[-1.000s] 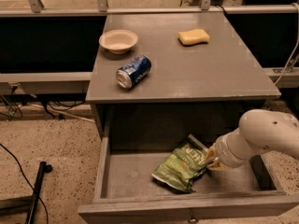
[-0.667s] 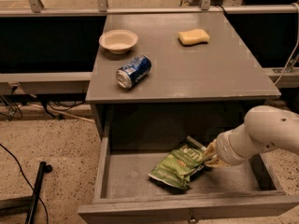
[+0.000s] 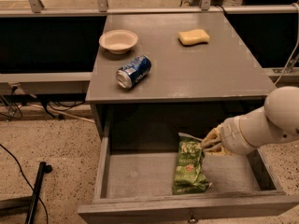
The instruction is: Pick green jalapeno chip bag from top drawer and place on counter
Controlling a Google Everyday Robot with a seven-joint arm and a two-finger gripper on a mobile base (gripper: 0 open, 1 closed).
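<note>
Camera view, looking down on a flat matte grey table (image 3: 196,73) with a wide, shallow grey top drawer (image 3: 101,171) below it, pulled open. Inside the drawer, right of centre: a small crinkly green jalapeno chip bag (image 3: 189,169), nearly upright, lower end down by the front panel. At the bag's upper right corner, the pale two-finger gripper (image 3: 205,145), with fingers clamped on the bag's top edge. Behind it, a thick white arm (image 3: 266,125) reaching in from the right, over the drawer's right wall. On the table: a blue soda can (image 3: 134,72) lying on its side near the front left, a shallow cream bowl (image 3: 118,41) close behind it, and, well apart from them, a yellow sponge (image 3: 193,36) toward the back right. Small knob (image 3: 190,216) on the drawer's front panel.
</note>
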